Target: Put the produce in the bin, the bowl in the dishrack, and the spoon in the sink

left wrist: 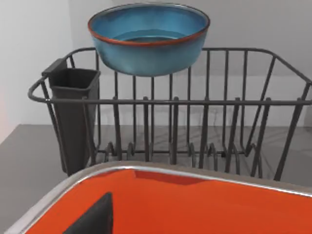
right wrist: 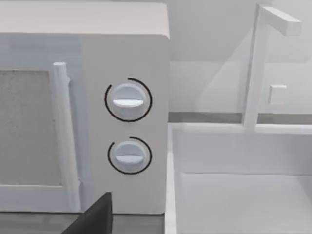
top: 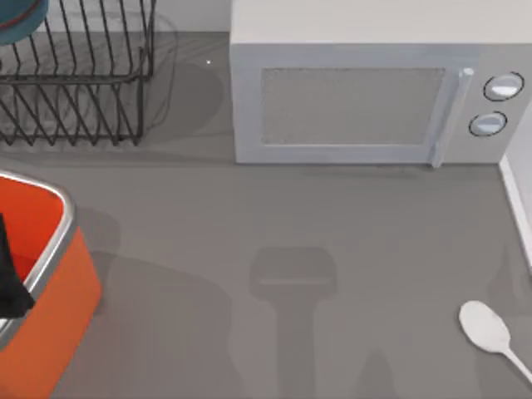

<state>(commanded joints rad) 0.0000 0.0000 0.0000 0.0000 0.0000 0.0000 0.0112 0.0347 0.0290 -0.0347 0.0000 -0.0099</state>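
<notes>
The microwave stands at twelve o'clock on the table, door closed. The sink lies just beside it, toward three o'clock. The orange bin is at eight o'clock; a dark part of the left arm hangs over it, and whether that gripper is apart or together, I cannot tell. The dishrack is at ten o'clock, with the blue bowl resting on top of its bars. The white spoon lies at four o'clock, on the table.
</notes>
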